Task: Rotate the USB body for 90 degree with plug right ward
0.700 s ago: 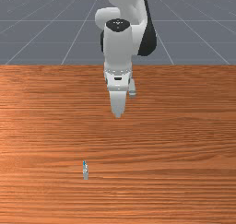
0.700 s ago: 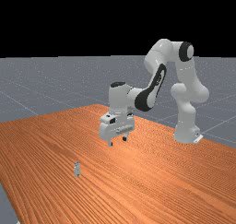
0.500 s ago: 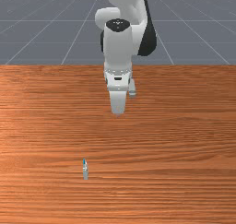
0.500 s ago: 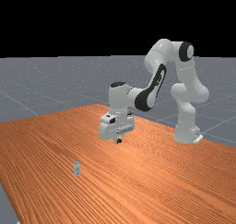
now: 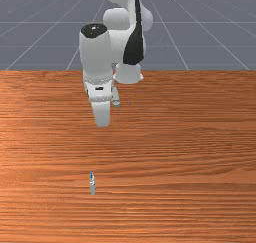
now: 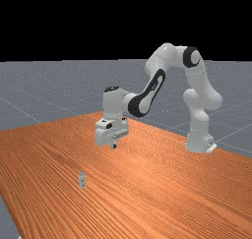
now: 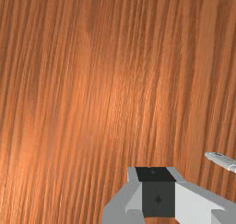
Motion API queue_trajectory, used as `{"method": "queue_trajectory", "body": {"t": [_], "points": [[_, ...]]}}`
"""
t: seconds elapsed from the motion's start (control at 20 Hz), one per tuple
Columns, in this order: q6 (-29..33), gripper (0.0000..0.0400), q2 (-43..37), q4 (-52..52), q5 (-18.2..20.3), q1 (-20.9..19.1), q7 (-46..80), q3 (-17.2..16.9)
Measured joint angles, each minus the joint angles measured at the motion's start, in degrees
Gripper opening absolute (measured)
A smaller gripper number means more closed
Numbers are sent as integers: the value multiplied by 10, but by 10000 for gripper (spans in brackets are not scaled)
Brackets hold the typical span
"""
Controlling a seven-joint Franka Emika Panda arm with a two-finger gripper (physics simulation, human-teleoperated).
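The pincer (image 6: 114, 146), its fingers pressed together with nothing between them, hangs above the wooden counter (image 6: 147, 184), well apart from the small grey USB body (image 5: 92, 184), which lies nearer the front camera with its blue-marked end toward the arm (image 5: 96, 52).

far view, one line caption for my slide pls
Panda arm reaching over a wooden table, shut jaws raised above it, the small USB body resting apart from them.

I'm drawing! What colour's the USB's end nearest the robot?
That end is blue, clearest in front view.
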Motion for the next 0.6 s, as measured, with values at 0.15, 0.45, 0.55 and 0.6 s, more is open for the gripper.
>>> {"method": "queue_trajectory", "body": {"t": [0.15, 0.45, 0.55, 0.6], "points": [[-21, 0, 32, 53, 8, -65, -93, -15], [-144, 0, 173, 298, 13, -70, -28, -31], [-209, 0, 253, 439, 14, -81, -38, -30], [-230, 0, 275, 480, 14, -94, -51, -31]]}}
